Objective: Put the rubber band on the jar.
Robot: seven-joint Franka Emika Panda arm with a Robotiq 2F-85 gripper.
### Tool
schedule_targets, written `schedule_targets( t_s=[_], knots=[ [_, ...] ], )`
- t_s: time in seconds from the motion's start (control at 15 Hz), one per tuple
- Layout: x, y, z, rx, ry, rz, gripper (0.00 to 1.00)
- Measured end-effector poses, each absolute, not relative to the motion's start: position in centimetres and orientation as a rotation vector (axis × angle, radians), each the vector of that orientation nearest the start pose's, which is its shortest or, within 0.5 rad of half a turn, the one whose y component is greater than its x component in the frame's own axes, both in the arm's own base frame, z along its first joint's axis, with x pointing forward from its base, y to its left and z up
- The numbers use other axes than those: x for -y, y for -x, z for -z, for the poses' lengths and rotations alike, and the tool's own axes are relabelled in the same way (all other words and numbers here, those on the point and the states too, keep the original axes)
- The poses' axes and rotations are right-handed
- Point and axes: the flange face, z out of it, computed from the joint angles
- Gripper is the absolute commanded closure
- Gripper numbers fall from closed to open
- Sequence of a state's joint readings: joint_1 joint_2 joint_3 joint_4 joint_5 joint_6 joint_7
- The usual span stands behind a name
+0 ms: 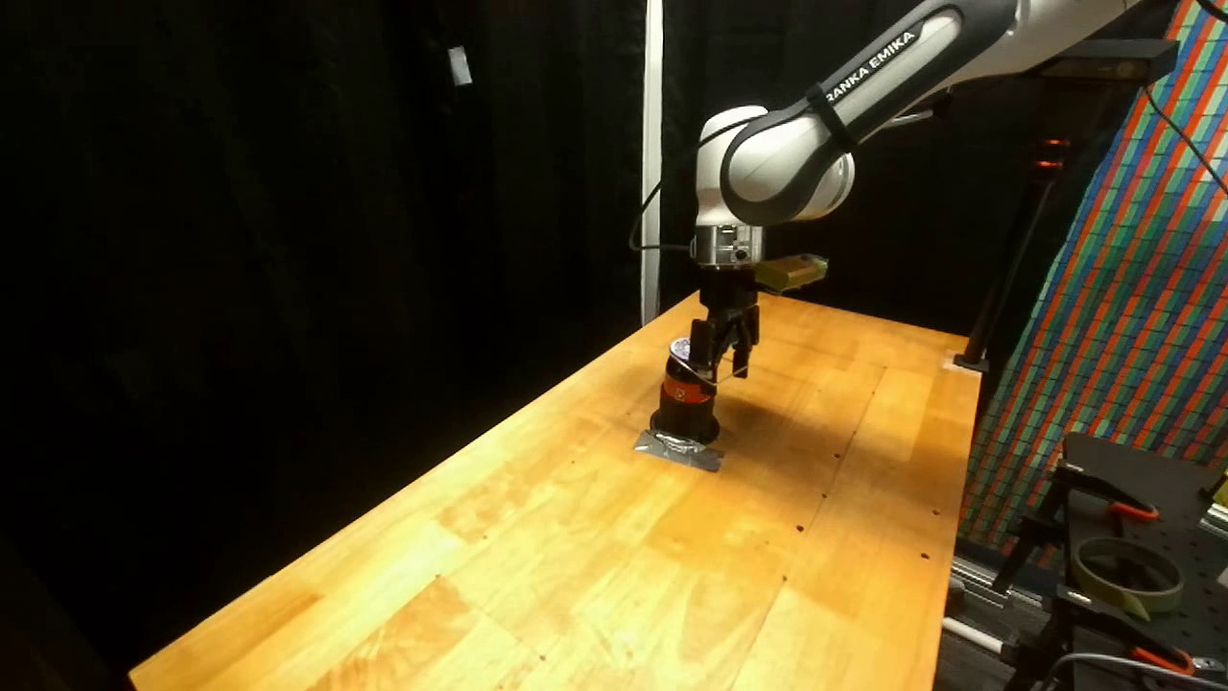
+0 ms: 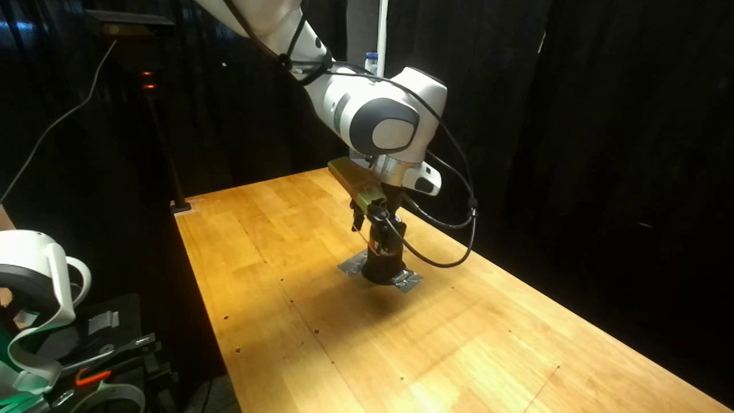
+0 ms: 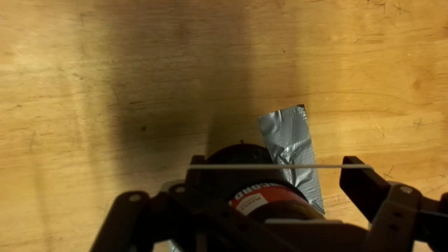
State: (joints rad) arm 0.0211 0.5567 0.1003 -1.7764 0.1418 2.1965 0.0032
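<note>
The jar (image 1: 687, 393) stands upright on the wooden table, dark with an orange-red label; it also shows in an exterior view (image 2: 383, 267) and the wrist view (image 3: 276, 192). My gripper (image 1: 724, 357) is open beside the jar's upper part, pointing down; it also shows in the wrist view (image 3: 276, 167). One finger is close beside the jar; the other stands well apart from it. The thin pale rubber band (image 3: 329, 166) is stretched across both fingertips. In an exterior view the band (image 1: 729, 378) also appears to loop around the jar's upper part; its far side is partly hidden.
Grey tape (image 3: 292, 133) lies at the jar's base on the wooden table (image 1: 595, 576). A black pole (image 1: 1003, 259) stands at a table corner. A cable (image 2: 470, 246) hangs beside the arm. A side cart holds a tape roll (image 1: 1127, 576) and clamps.
</note>
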Motion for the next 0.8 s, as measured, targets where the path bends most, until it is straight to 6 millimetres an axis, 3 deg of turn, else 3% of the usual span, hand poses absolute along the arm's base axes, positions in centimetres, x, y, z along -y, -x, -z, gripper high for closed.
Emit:
schedule_targets(
  t_s=[0.4,0.8],
  knots=[
    [-10.3,-63.8,-23.6,0.192,3.064,-0.166,0.0],
    [-9.0,-64.6,-24.2,0.214,3.11,-0.123,0.0]
  ],
)
